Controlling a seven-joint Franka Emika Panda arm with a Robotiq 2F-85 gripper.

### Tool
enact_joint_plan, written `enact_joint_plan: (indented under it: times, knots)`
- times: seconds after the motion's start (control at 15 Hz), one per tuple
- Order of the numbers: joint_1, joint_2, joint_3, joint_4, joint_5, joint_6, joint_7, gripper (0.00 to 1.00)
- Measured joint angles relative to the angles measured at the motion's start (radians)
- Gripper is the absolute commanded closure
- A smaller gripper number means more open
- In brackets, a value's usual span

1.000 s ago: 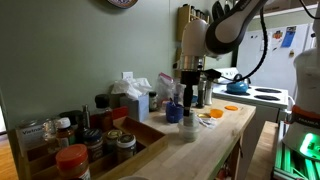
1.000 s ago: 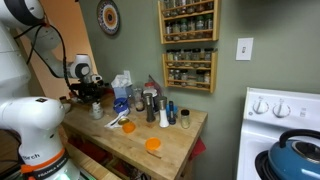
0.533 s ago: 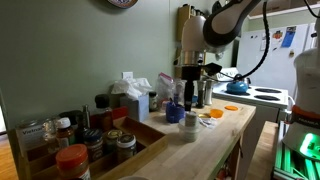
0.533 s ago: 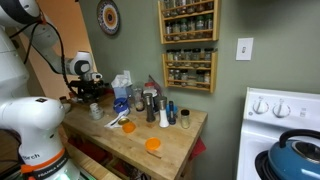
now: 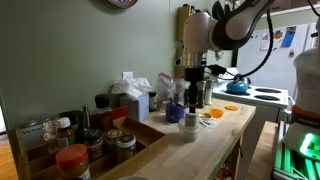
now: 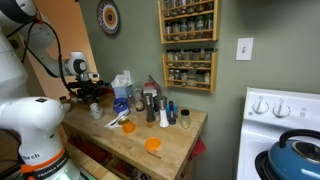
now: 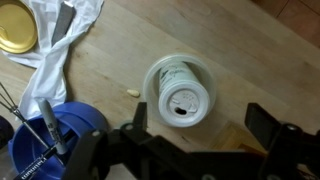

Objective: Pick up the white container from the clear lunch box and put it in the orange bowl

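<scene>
Wrist view, from the left: a round gold metal lid [image 7: 15,25] lies in the top corner beside a crumpled white cloth [image 7: 62,40], with a blue mug holding pens [image 7: 55,145] below them. At the middle stands the small white cylindrical container [image 7: 180,97] — upright on a clear plastic tub, ringed by a pale see-through rim. The black jaws stand wide apart along the bottom edge, the container just above their gap. In an exterior view the shallow orange bowl [image 6: 153,145] rests well apart from it.
</scene>
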Motion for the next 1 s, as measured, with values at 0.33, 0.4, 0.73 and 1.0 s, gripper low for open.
enact_joint_plan:
  times: [0.33,0.4,0.73,1.0]
  knots:
    - [0.001,0.01,0.005,0.0,0.003,-0.008,0.002,0.0]
    - [0.0,0.015,0.005,0.0,0.002,-0.003,0.005,0.0]
    - [-0.004,0.064,0.004,0.0,0.002,0.04,0.022,0.0]
    - [-0.009,0.094,-0.001,0.0,0.002,0.052,0.026,0.42]
